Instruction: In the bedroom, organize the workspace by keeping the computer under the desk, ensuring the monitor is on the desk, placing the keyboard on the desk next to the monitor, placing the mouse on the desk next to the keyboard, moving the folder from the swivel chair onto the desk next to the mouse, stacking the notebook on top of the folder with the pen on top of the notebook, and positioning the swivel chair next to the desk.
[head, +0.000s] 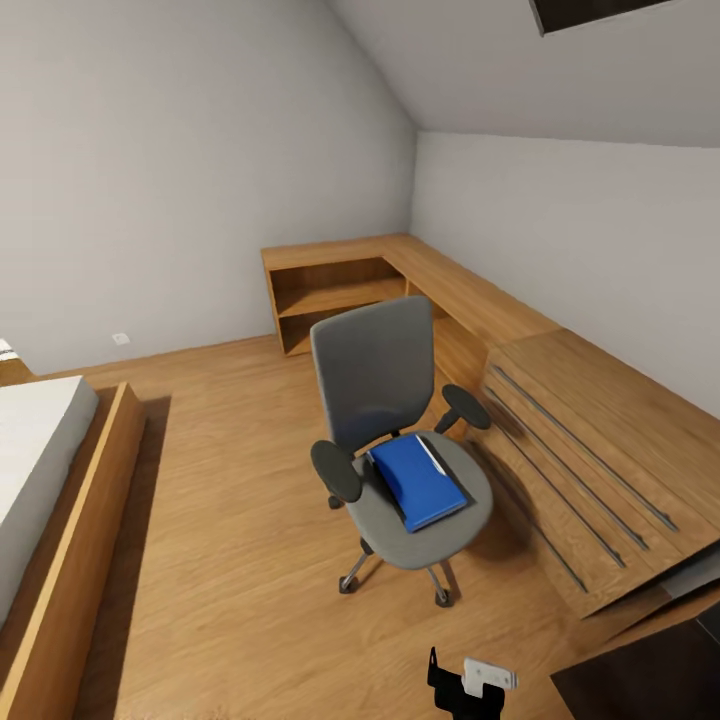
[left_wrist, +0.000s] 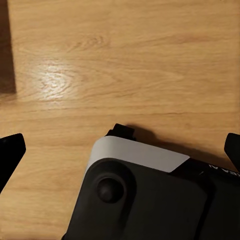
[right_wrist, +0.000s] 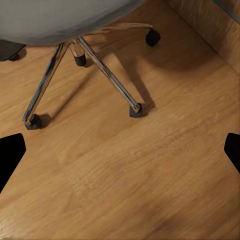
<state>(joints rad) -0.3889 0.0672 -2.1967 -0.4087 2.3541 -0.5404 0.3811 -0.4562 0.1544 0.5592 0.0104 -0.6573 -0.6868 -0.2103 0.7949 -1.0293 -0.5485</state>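
- The bedroom (head: 150, 180) is an attic space with white sloped walls and a light wood floor (head: 240, 520).
- Along the far and right walls runs a light-wood corner unit (head: 440, 280) with open shelves; nearer along the right wall stands a light-wood dresser (head: 600, 450) with long bar handles.
- A bed (head: 40, 470) with a white mattress in a wood frame lies at the left.
- A glossy black surface (head: 650, 680) shows at the lower right corner of the head view; it may be the desk top, though too little of it shows to be sure.
- The swivel chair (head: 375, 370) stands on the floor in the middle of the room, just beside the dresser, its grey back upright and its silver legs and castors showing below the seat in the right wrist view.
- The folder (head: 415, 480), bright blue with a white edge, lies flat on the chair's seat, between the armrests.
- The left gripper (left_wrist: 120, 150) hangs over bare floor and part of the robot's own dark and white body; its fingertips sit at opposite edges of the left wrist view, spread wide with nothing between.
- The right gripper (right_wrist: 120, 150) points at the floor just beside the chair's base, jaws likewise spread wide and empty.
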